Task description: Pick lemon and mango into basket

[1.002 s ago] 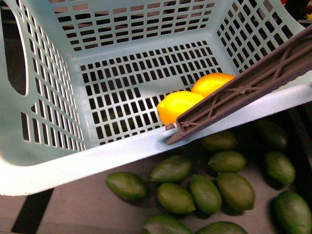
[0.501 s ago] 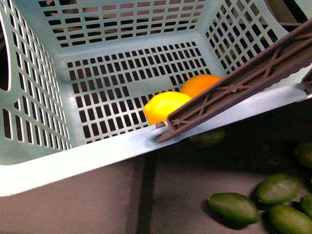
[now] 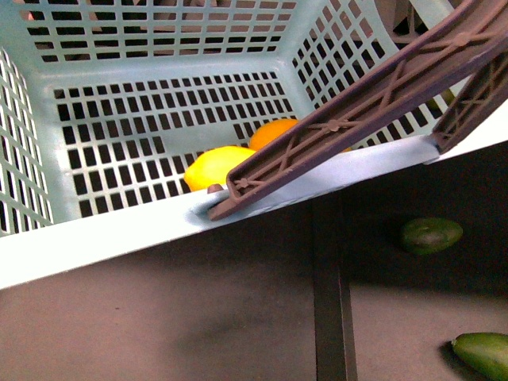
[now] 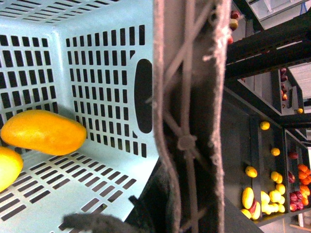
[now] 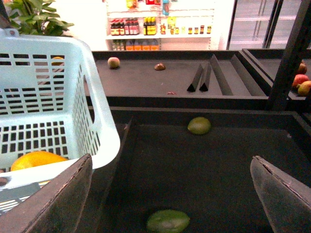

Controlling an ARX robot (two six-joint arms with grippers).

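Two dark green oval fruits (image 3: pixel 431 235) lay nearest you on the matte dark shelf surface (image 3: pixel 198 317), one at the lower right corner of the front view. Just beyond, the basket (image 3: pixel 95 238) showed its smooth pale teal rim, with slotted plastic walls and floor behind it. You had its brown ribbed handle (image 3: pixel 357 111) slanting across the rim. On the slotted floor the lemon (image 3: pixel 213 167), bright yellow and rounded, sat touching the mango (image 3: pixel 274 131), which looked longer, smooth and orange-yellow, behind it. Your right gripper (image 5: pixel 175 194) had its two dark, felt-like pads wide apart over the bin, holding nothing. Your left gripper was closed around the handle in the left wrist view. Farther off stood bottle-lined store shelves (image 5: pixel 160 26) and a leafy plant (image 5: pixel 34 17).
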